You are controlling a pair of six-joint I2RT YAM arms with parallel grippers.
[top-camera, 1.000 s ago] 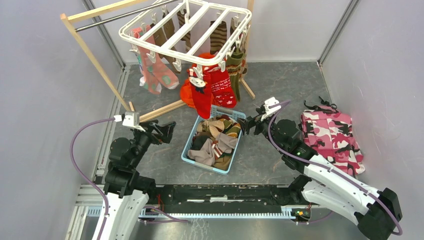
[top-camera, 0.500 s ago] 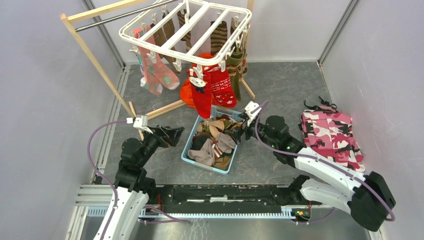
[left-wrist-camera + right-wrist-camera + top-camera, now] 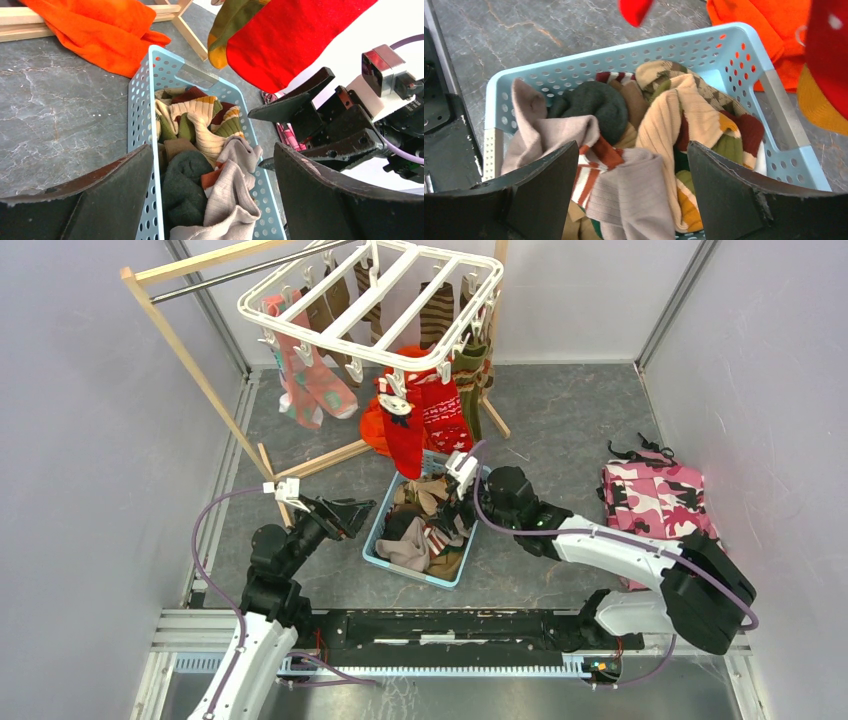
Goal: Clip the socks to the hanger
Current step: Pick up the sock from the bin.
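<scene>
The socks lie heaped in a light-blue basket [image 3: 380, 545]. A pale beige pair with reddish-brown stripes [image 3: 412, 548] sits near the front, among green, brown and cream ones. The same beige socks [image 3: 245, 195] show between my left fingers and, as beige socks [image 3: 634, 195], right below my right ones. My left gripper [image 3: 366, 510] is open at the basket's left rim and holds nothing; its jaws frame the pile [image 3: 212, 150]. My right gripper [image 3: 447, 518] hangs open just over the heap [image 3: 631, 147], touching nothing. The white hanger [image 3: 370, 300] hangs at the back with socks clipped on it.
A wooden rail stand [image 3: 190, 350] carries the hanger. Red patterned socks [image 3: 425, 420] dangle low over the basket's far end. An orange cloth [image 3: 100, 30] lies on the floor behind the basket. A pink camouflage garment [image 3: 665, 515] lies at the right. Grey walls close in both sides.
Both arms have closed in on the basket. The right gripper swung left from beside it to over the pile. The left gripper moved right to the rim.
</scene>
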